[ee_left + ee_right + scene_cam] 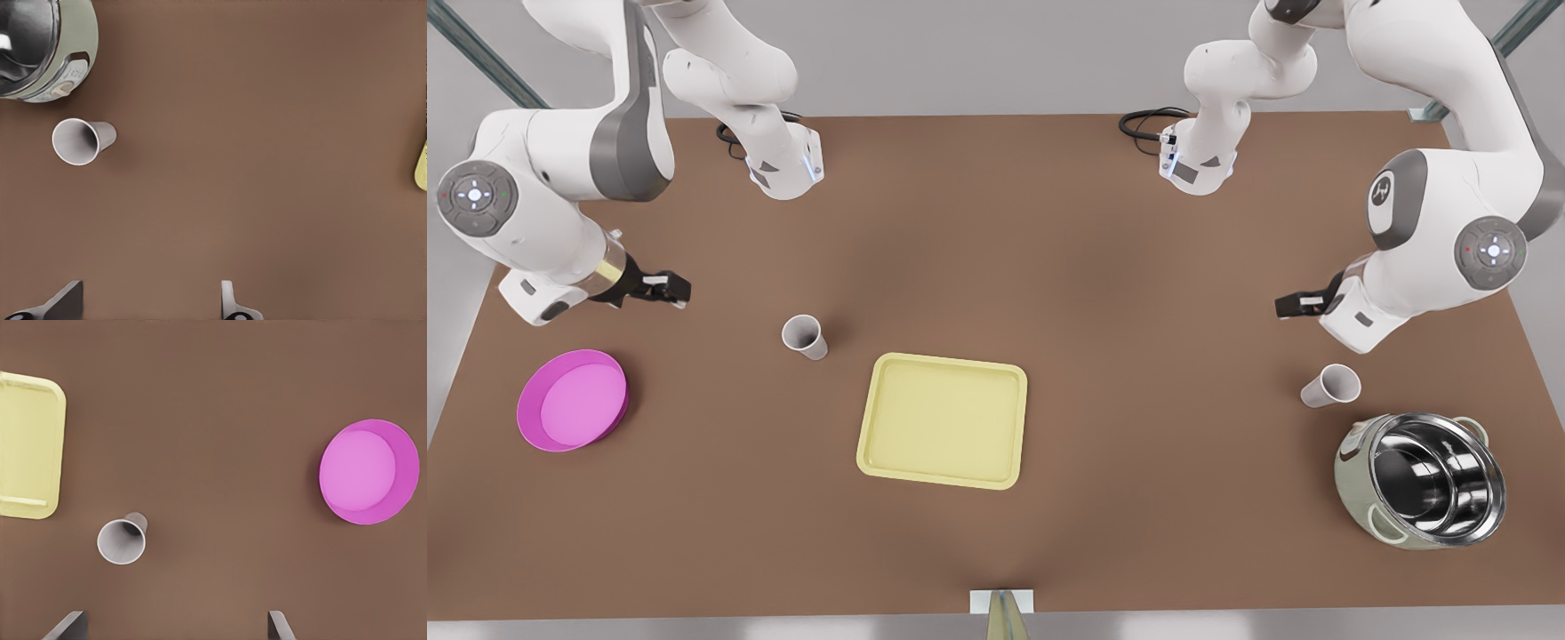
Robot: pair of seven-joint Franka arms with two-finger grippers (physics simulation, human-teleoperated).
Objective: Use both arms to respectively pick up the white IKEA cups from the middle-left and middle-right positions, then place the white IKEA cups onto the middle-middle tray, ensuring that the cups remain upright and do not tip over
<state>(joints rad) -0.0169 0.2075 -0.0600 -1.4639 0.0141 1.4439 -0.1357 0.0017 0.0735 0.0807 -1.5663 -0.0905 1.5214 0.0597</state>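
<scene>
Left hand (pixel 1282 307): yours on the front view's right, hovering above the desk (pixel 1049 231) just far of its cup, fingers (pixel 230 303) spread apart and empty
Right hand (pixel 680 289): on the front view's left, also raised, fingers (pixel 280 628) wide apart, holding nothing
Left cup (pixel 1329 386): upright on the desk, close beside the steel pot (pixel 1423 480), well apart from the tray (pixel 943 420)
Right cup (pixel 805 336): upright between the tray and the magenta dish (pixel 572 400), near the tray's far-left corner
Risk: each cup is small and tapered, so if you close off-centre or too high it could likely slip or topple; a finger coming down on the rim would knock it over
In the way: the pot crowds your left cup, so watch that finger on the pot side; the dish sits clear of the right cup
Tray: bare, with a raised rim you must lift the cups over
</scene>
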